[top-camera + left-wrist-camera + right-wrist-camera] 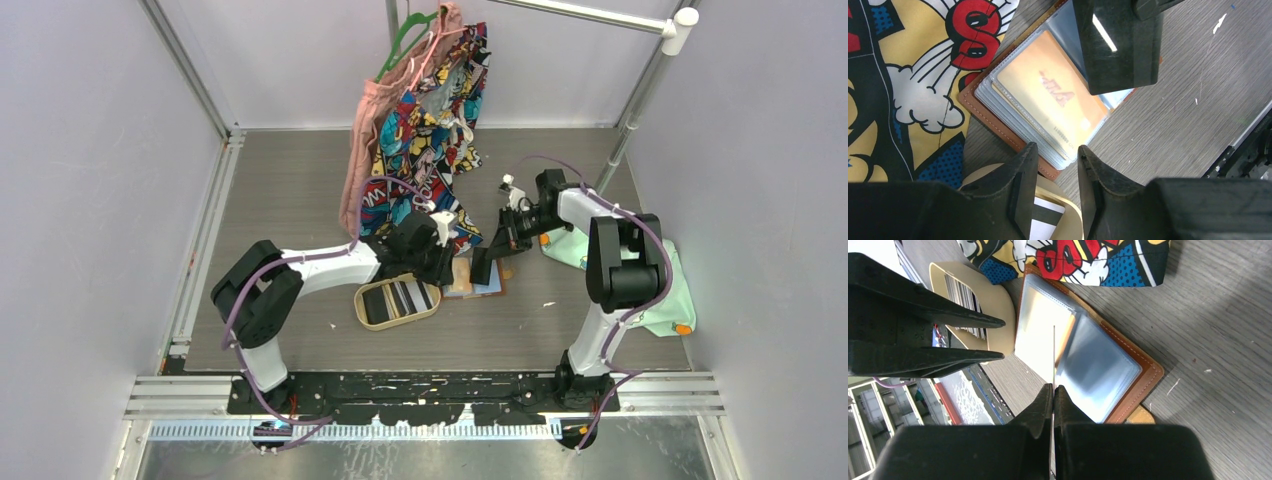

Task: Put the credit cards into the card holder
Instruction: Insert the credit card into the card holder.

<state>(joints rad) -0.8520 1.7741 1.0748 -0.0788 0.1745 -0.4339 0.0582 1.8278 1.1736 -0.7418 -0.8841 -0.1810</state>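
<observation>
The tan leather card holder (487, 284) lies open on the table, its clear sleeves up (1098, 365). A yellow card (1048, 100) sits inside a sleeve. My right gripper (1053, 387) is shut on a black card (1118, 50), held edge-on over the sleeves (1053, 355). My left gripper (1058, 150) is open and empty, just above the holder's near corner (993, 122) and the wooden tray (1070, 202). A striped card (1045, 217) lies in that tray, and a black one beside it (378, 304).
The oval light-wood tray (432, 312) sits left of the holder. A comic-print garment (430, 130) hangs from a hanger and drapes onto the table behind the holder (1088, 260). A mint-green object (670, 290) lies at the right.
</observation>
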